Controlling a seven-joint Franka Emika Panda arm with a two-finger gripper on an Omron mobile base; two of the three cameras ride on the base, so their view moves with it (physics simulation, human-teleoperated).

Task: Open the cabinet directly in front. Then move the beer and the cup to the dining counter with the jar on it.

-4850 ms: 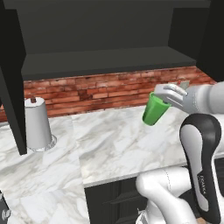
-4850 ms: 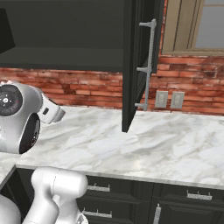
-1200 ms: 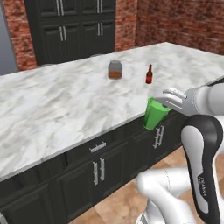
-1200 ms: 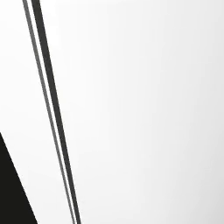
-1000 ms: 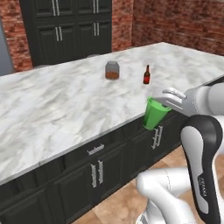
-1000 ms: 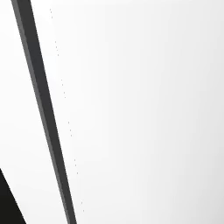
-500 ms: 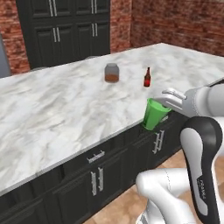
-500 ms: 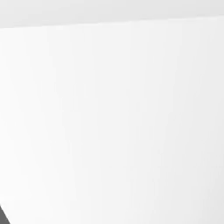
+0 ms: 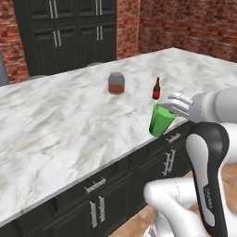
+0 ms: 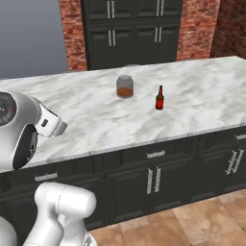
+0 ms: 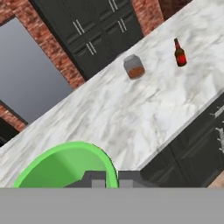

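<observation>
My gripper (image 9: 173, 108) is shut on the rim of the bright green cup (image 9: 161, 121), which hangs in the air over the front edge of the dining counter (image 9: 55, 134). In the hand view the cup's rim (image 11: 65, 151) sits just above my gripper (image 11: 111, 178). The beer (image 9: 157, 89) (image 10: 159, 98) (image 11: 180, 53) stands upright on the marble, a little beyond the cup. Left of it stands the jar (image 9: 116, 83) (image 10: 125, 86) (image 11: 134, 67) with reddish-brown contents. The cabinet is out of view.
Tall black floor-standing cabinets (image 9: 69, 32) (image 10: 129, 29) line the brick wall behind the counter. Black base cabinets with silver handles (image 10: 153, 180) sit under the marble, above a brown tiled floor (image 10: 206, 216). A wide stretch of bare marble (image 10: 91, 120) lies left of the jar.
The base has kept moving: the counter has shifted in the left base view, and the right base view went from a blank white surface to the counter. The cup stays in my grip.
</observation>
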